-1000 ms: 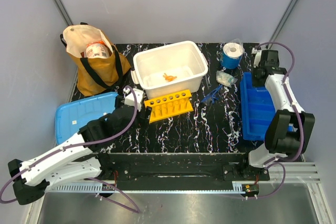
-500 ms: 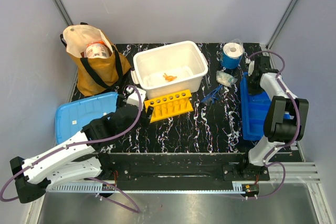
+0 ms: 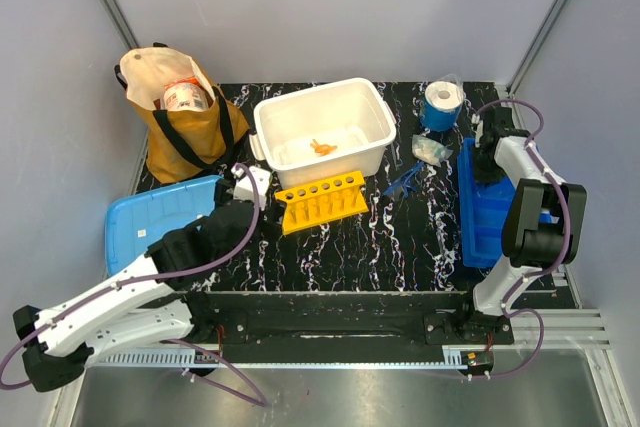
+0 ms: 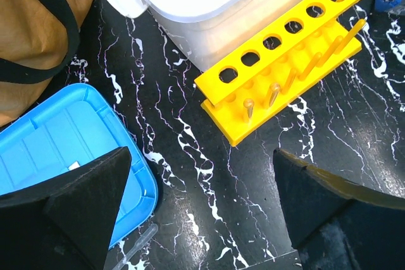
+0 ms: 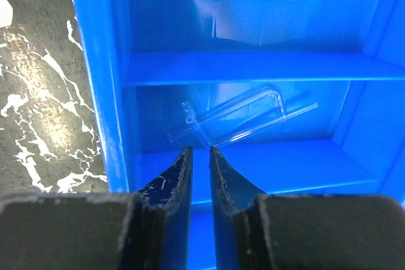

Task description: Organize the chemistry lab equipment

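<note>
Right tool: my right gripper (image 5: 199, 151) hung over the dark blue compartment tray (image 5: 95, 61) at the table's 3 o'clock. Its fingers were parted by only a slit, with nothing between them.
Left tool: my left gripper (image 4: 202, 156) stood wide open and empty, at 9 o'clock of the yellow plastic test-tube rack (image 4: 285, 61).
Done: the thin clear tubes (image 5: 234, 118) lay in one tray compartment, at 12 o'clock of my right fingertips and apart from them. The tiny yellow-orange knotted piece (image 3: 321, 147) sat inside the white plastic tub (image 3: 372, 107) at the table's 12 o'clock.
Left to do: the clear safety glasses with blue frame (image 3: 402, 182) and the small clear packet (image 3: 431, 149) lay loose on the black marbled table (image 3: 380, 247), between tub and tray, near 2 o'clock of the rack.
Unsure: a thin clear piece (image 4: 136, 245) lay beside the light blue lid (image 4: 57, 137); I could not tell what it was.
Progress: I judged the sorting roughly half done.
</note>
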You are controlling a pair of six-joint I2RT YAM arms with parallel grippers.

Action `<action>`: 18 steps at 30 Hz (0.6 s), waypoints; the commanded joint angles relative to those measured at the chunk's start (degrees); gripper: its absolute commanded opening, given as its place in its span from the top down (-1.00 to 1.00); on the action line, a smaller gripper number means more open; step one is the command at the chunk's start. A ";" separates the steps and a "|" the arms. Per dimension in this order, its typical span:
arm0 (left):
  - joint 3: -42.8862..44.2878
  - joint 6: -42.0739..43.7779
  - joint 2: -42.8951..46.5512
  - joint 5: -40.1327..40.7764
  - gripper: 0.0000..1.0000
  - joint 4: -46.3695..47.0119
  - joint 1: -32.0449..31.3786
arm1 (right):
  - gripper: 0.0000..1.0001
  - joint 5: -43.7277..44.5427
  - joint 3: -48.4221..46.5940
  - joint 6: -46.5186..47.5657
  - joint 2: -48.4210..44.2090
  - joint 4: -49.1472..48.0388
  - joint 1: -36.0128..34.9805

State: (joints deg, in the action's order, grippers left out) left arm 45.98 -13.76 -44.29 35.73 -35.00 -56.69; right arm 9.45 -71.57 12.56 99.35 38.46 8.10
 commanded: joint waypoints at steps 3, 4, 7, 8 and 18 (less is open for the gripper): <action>0.96 0.22 3.60 2.94 -0.98 1.87 -0.18 | 0.53 -2.58 -5.67 -4.99 -5.83 4.86 -0.19; 0.87 0.14 3.95 3.21 -0.98 1.87 -0.18 | 0.52 -4.16 -7.08 -6.13 -6.79 5.74 -0.19; 1.04 0.14 4.30 3.65 -0.98 1.96 -0.18 | 0.47 -9.26 -10.42 -11.92 -9.34 6.11 -0.36; 1.13 0.14 4.56 3.82 -0.98 1.96 -0.27 | 0.45 -11.28 -11.04 -14.29 -10.31 6.02 -0.54; 0.43 -1.18 10.36 4.45 -0.98 2.83 -0.27 | 0.44 -9.72 -13.06 -30.66 -11.21 -4.61 -7.21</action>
State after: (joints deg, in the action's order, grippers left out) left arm 45.98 -14.02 -36.71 38.68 -34.98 -56.69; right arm -0.75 -81.73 -10.52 85.30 38.76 3.31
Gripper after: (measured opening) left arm 0.988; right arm 0.291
